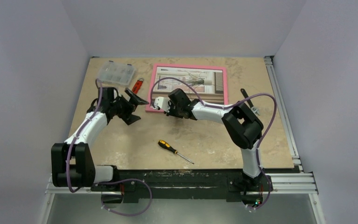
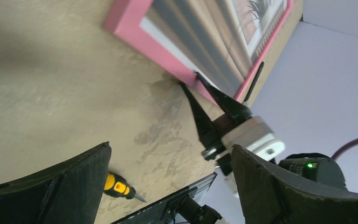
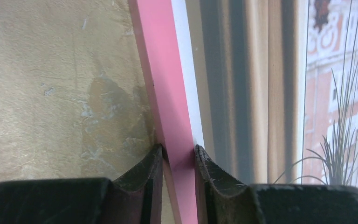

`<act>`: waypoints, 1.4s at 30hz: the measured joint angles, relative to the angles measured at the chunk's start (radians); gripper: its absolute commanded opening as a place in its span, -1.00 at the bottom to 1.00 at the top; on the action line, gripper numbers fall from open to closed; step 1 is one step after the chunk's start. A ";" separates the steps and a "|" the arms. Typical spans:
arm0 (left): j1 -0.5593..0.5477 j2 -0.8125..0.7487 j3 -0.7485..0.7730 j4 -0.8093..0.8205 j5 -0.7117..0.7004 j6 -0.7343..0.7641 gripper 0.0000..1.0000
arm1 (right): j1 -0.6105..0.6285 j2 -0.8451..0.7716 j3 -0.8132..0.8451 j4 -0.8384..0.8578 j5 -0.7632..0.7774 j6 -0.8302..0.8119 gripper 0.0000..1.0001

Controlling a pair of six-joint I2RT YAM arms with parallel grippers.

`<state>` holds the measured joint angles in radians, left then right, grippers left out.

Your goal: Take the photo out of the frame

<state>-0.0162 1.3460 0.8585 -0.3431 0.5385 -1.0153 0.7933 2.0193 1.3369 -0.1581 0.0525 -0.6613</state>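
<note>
Beige, marbled stone-look board forms the table, boxed in by plain pale lavender walls on three sides. Aluminium rails run along its 3 o'clock edge and along the 6 o'clock edge where the arms are bolted.

At 11 o'clock on the table sits a clear plastic compartment box, lid down. What lies in its cells is too small to make out. Just beside it, toward 4 o'clock from the box, lies a small red-handled thing. A yellow-and-black screwdriver lies at 6 o'clock, well apart from everything else; the left wrist view also catches its handle.

The frame lies flat and face up at 12 o'clock on the table, its pink border around the photo, which shows curtains and a plant.

The right gripper reaches in from 3 o'clock to the frame's near edge, close to its middle. In the right wrist view its fingers stand one on each side of the pink border, touching it, so the right gripper pinches the frame's rim, with bare table outside and the photo inside.

The left gripper hovers just to 9 o'clock of the frame's 7 o'clock corner. It is spread wide with nothing between its fingers.
</note>
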 measured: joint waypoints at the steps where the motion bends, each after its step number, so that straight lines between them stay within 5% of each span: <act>1: 0.014 -0.023 -0.043 0.010 0.000 -0.021 0.96 | 0.000 -0.005 -0.008 0.008 -0.001 0.007 -1.00; 14: 0.060 -0.046 -0.303 0.361 0.076 -0.235 1.00 | 0.000 -0.113 -0.050 -0.092 -0.131 0.066 -1.00; 24: -0.035 0.027 -0.366 0.589 0.086 -0.354 0.97 | 0.001 -0.143 -0.032 -0.130 -0.185 0.127 -1.00; 36: -0.126 0.182 -0.399 0.814 -0.043 -0.478 0.47 | 0.001 -0.181 -0.029 -0.134 -0.212 0.183 -1.00; 42: -0.151 0.181 -0.390 0.811 -0.121 -0.488 -0.10 | 0.008 -0.204 -0.031 -0.134 -0.225 0.211 -1.00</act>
<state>-0.1673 1.5272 0.4683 0.4683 0.4179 -1.5032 0.8013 1.8149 1.3060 -0.2916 -0.1726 -0.4500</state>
